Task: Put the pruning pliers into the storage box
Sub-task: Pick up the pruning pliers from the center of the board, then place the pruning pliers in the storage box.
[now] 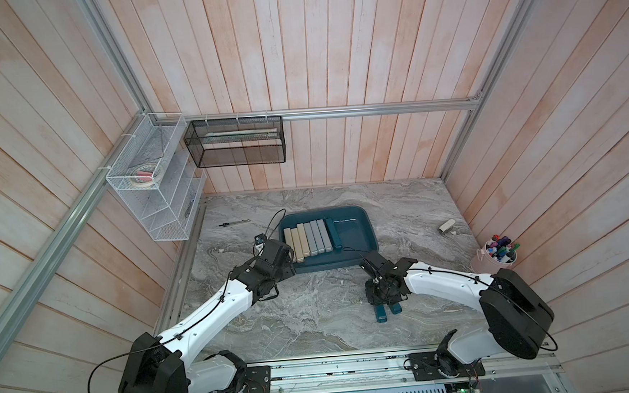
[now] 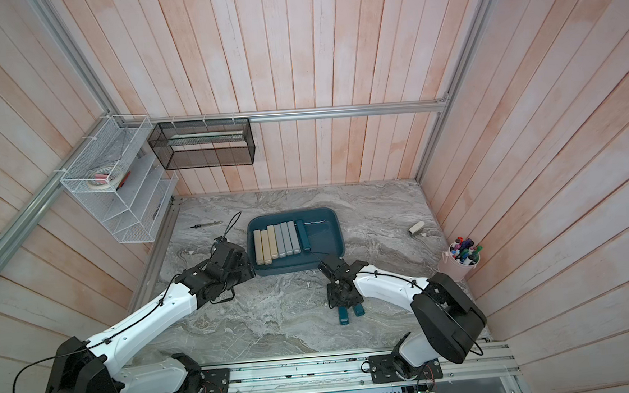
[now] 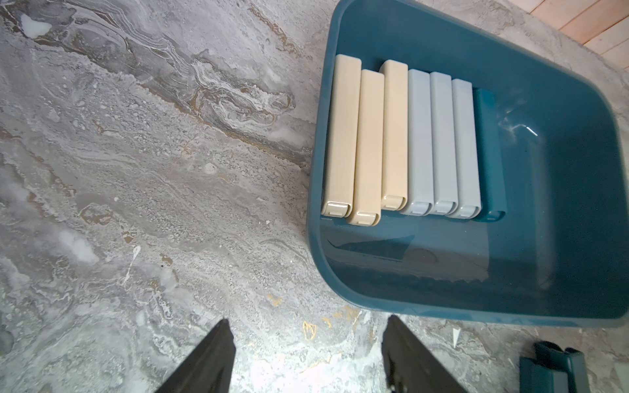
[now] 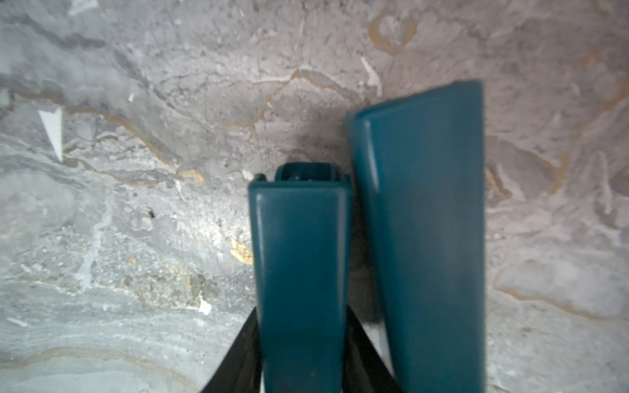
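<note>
We see our R claw [image 4: 301, 314] pinched on one smooth dk-teal pruning pliers bar [image 4: 299, 251] on the veined marble top [image 4: 136, 221], a twin bar [image 4: 422, 238] just beside its finger, w/ our L claw [image 3: 308, 320] gaping, empty, near the glossy round-cornered storage box [image 3: 544, 221] holding seven slim bars [image 3: 420, 143].

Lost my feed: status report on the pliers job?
Left gripper open, idle. Right gripper clamped on teal bar. Seven bars in storage box, two outside. Nothing blocking.
</note>
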Robot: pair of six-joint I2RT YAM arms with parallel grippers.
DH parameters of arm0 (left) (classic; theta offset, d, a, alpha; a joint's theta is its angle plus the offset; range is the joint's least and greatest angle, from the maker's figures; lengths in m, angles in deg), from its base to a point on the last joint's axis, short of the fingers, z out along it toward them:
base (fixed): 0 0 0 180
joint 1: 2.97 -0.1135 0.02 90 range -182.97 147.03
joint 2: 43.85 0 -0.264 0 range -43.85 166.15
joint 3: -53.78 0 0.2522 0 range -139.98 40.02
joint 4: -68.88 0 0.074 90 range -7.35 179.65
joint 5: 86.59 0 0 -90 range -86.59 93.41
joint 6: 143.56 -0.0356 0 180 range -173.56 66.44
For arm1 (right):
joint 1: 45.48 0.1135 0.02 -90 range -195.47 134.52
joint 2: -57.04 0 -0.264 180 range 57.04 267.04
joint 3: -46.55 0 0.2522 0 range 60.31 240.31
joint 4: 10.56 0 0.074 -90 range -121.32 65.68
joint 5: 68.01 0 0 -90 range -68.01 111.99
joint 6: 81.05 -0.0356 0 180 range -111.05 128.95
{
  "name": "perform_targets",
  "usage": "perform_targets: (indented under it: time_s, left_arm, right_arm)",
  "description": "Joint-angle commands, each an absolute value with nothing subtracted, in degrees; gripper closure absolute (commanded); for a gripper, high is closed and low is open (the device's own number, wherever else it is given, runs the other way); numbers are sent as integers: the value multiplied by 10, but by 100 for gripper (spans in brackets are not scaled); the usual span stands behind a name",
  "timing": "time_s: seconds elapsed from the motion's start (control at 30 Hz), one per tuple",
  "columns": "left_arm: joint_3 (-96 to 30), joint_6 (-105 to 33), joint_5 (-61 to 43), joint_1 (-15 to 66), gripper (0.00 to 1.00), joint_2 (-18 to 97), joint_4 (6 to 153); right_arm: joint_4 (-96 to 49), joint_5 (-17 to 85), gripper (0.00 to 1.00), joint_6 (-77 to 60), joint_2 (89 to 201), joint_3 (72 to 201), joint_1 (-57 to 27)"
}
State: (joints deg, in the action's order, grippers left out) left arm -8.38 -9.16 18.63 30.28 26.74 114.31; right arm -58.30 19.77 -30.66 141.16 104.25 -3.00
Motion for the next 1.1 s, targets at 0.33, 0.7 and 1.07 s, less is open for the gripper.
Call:
perform_targets:
  time_s: [0.33, 0.7, 1.07]
  left_arm:
    - [-77, -88, 193, 300, 28, 260, 1141]
    - [-98, -85, 205, 300, 28, 248, 1164]
    - [-113, -73, 210, 300, 28, 234, 1182]
  right_arm:
    - [-610, 225, 79, -283, 1392, 1093, -33]
    - [-658, 234, 79, -191, 1412, 1296, -78]
    - [-636, 242, 79, -74, 1613, 1582, -167]
